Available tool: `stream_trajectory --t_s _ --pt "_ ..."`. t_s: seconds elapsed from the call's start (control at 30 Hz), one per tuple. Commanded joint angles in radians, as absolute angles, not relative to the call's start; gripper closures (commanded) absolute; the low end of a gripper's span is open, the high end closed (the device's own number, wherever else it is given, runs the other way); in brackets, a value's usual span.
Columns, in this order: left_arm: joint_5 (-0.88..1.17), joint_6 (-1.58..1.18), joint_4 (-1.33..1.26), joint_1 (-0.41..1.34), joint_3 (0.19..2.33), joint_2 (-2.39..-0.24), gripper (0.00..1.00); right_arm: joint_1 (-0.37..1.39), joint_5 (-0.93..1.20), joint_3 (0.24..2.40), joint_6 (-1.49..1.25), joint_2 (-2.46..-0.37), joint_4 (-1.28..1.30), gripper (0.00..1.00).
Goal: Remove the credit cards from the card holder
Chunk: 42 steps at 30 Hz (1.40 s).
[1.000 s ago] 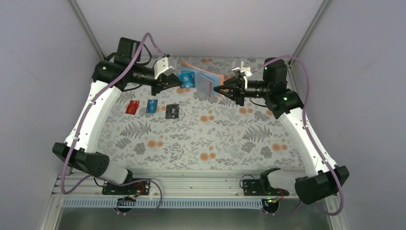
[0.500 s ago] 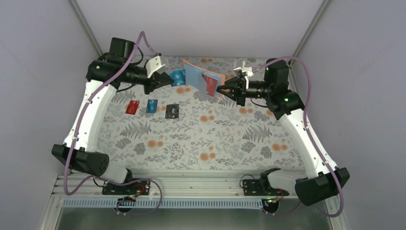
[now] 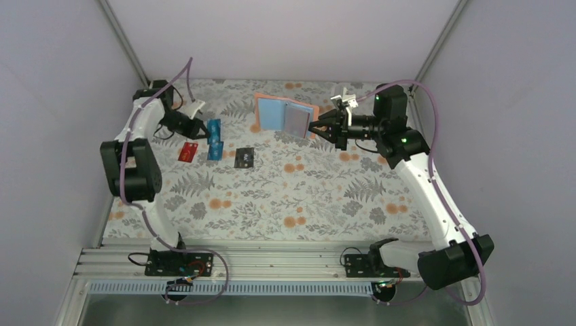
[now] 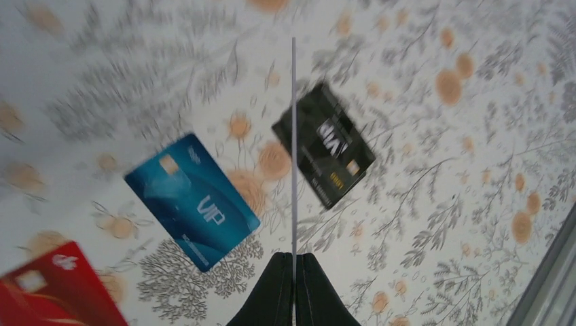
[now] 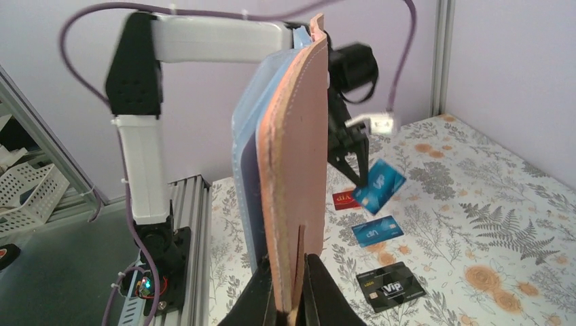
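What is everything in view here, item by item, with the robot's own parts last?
red card: one, red, flat on the cloth, left end of a row.
blue card: one, bright blue, middle of that row.
black cards: two, one partly over the other, black with pale markings, right end of the row.
held card: one, blue, in the air above the row.
card holder: one, tan outside, light blue inside, held up at the far side.
tablecloth: one, pale with grey leaves and orange flowers, covers the table.
left gripper: shut on the held card.
right gripper: shut on the card holder's edge.
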<state>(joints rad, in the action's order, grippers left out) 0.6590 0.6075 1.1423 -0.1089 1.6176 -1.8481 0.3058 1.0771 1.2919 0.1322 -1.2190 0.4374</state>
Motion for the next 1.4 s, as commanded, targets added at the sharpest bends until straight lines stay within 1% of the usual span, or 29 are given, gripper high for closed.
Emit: stream_trajectory --t_s 0.0,0.17,0.4,0.87,1.0,1.23,1.33,1.37 --pt "0.626 0.609 1.205 -0.102 1.609 -1.942 0.98 0.299 1.095 1.283 0.146 -1.220 0.423 0.96" --pt "0.622 0.630 1.226 -0.106 1.610 -2.030 0.98 0.299 1.100 1.280 0.152 -1.229 0.422 0.96" --pt "0.626 0.652 1.286 -0.122 1.701 -2.179 0.98 0.298 1.100 1.280 0.161 -1.234 0.431 0.96" --pt "0.549 0.675 1.356 -0.127 1.852 -2.311 0.98 0.298 1.113 1.284 0.172 -1.239 0.440 0.96" --pt "0.496 0.678 1.358 -0.129 1.867 -2.335 0.98 0.298 1.116 1.285 0.173 -1.236 0.442 0.96" --pt "0.463 0.679 1.358 -0.128 1.891 -2.354 0.97 0.298 1.121 1.284 0.177 -1.241 0.445 0.96" --pt "0.449 0.681 1.358 -0.129 1.892 -2.361 0.96 0.298 1.123 1.284 0.181 -1.240 0.449 0.96" --pt "0.452 0.682 1.358 -0.129 1.891 -2.363 0.94 0.298 1.125 1.285 0.183 -1.241 0.450 0.96"
